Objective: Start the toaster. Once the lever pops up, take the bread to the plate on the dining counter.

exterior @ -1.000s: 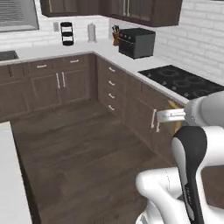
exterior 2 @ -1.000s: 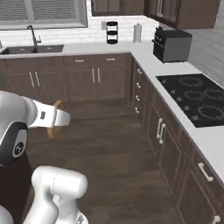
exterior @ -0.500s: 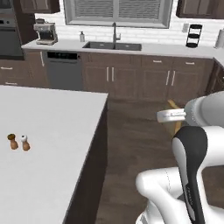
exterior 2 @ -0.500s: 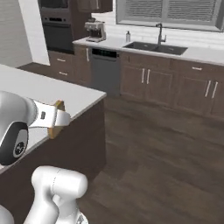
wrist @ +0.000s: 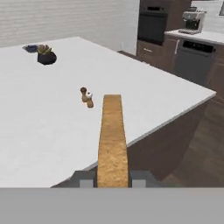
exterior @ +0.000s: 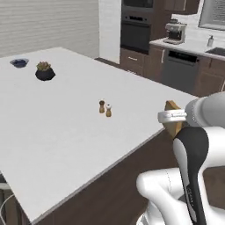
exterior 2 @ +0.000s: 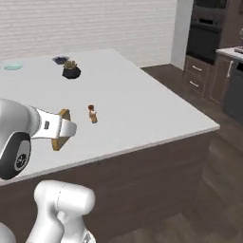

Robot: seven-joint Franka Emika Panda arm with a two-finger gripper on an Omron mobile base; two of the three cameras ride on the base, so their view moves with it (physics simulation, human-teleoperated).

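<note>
Kitchen with brick back wall and a dark wall oven; big white worktop, the dining counter, sits ahead of my tool. Tool is clamped on the bread, slice held edge-on between the fingers. Its long axis runs straight out along the tool toward the worktop, broad faces vertical, crust edge up in the hand view. Bread is in the air, just short of the near worktop edge.

The plate is far ahead, at the worktop's far left, well apart from the tool. Salt and pepper shakers stand between, slightly left; small plant pot and blue bowl sit further out.

Risks, my judgement: thin edge grip, so the slice could slip during travel. Sweeping low could clip the shakers. It needs rotating flat before release, or it lands on edge and topples off the plate.
</note>
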